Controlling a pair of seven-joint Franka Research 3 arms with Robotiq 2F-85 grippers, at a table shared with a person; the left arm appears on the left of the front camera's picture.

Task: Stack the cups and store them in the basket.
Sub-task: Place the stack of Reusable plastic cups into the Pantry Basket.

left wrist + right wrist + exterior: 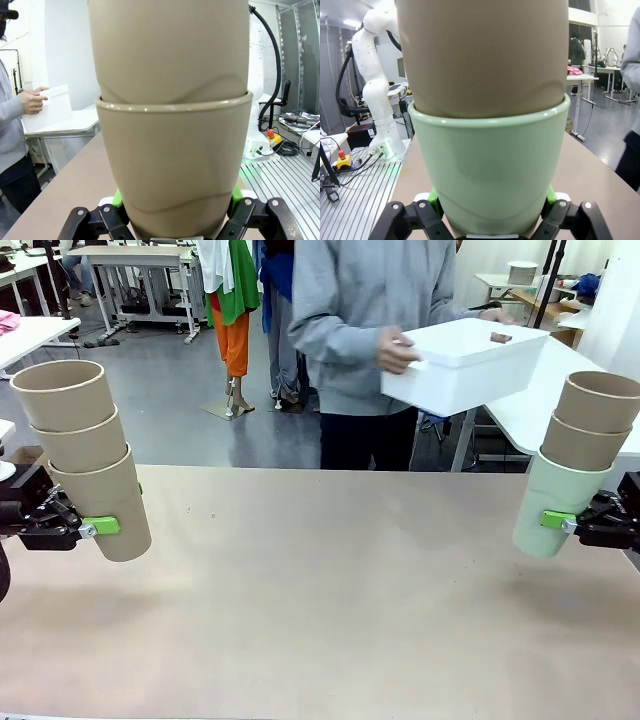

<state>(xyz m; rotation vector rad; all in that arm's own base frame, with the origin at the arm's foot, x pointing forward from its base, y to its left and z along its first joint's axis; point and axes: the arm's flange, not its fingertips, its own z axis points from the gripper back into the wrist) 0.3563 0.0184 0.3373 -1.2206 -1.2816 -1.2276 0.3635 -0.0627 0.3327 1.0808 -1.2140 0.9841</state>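
Tan-brown, tapered, paper-like cups (85, 450), three nested in one stack, seen from the front at the left edge above the beige table (320, 610), leaning with mouths up and to the left. Clamped at the lowest cup by the left gripper (105, 526), green pads pressed to its wall. At the right edge, a pale green cup (553, 508) with two more tan-brown cups (592, 425) nested inside, gripped low down by the right gripper (558, 522), likewise clear of the table. Beyond the far edge, a white rectangular plastic basket (465, 370) held in the air by a person's hands (398, 350), well apart from both stacks; top seemingly closed or turned over, hard to tell.

From the left wrist: left gripper (175, 222) tight around the base of the lowest tan-brown cup (172, 170), next cup seated in its rim. Basket (52, 107) far off at the left, in the person's hand (32, 101).

From the right wrist: right gripper (490, 217) closed tight on the pale green cup (487, 165), a tan-brown cup (482, 55) nested inside it.
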